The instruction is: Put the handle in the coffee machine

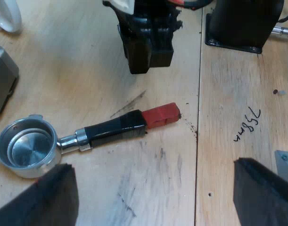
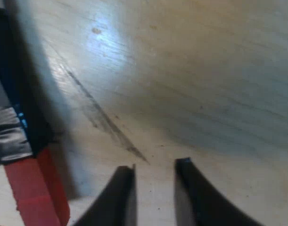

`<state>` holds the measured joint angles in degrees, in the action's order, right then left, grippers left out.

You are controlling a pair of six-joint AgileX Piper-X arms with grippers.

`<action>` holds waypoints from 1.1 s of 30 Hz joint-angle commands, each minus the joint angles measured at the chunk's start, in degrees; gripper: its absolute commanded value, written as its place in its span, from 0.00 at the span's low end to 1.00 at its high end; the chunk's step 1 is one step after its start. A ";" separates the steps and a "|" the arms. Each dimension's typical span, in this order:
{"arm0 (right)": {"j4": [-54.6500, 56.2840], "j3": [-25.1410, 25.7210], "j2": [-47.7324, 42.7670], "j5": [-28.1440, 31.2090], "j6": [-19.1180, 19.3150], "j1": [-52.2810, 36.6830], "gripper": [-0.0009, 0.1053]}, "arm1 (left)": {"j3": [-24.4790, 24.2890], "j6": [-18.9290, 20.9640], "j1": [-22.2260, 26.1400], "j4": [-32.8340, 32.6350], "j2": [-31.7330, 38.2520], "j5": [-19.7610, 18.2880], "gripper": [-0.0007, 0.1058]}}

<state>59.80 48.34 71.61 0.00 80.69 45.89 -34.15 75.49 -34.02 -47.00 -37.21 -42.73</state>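
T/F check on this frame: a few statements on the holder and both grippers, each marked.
1. The metal holder lies loose on the wooden table. True.
2. The left gripper is shut on the holder. False: it is open and holds nothing.
3. The right gripper is open, close to the holder's red end. True.
4. The holder's basket is packed with coffee. False: it is empty, bare metal.
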 commanded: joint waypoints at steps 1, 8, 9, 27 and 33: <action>0.48 0.16 1.04 0.00 0.45 0.10 0.07 | -0.15 0.55 -0.27 0.68 -0.15 -0.81 0.66; 0.16 0.16 4.29 0.36 0.48 0.10 0.01 | -0.15 0.55 -0.27 -1.44 -0.15 -0.81 0.66; -0.61 -0.08 4.60 0.57 0.48 0.10 0.01 | -0.15 0.55 -0.27 -2.42 -0.15 -0.81 0.66; -9.95 -5.14 4.87 0.00 -2.03 0.10 0.01 | -0.15 0.43 -0.27 -3.91 -0.15 -0.81 0.66; -13.17 -6.35 4.87 -1.17 -2.50 0.36 0.01 | -0.15 0.43 -0.27 -4.24 -0.15 -0.81 0.66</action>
<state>46.64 42.04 76.27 -0.58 78.32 46.05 -34.15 75.79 -34.02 -50.81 -37.21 -42.73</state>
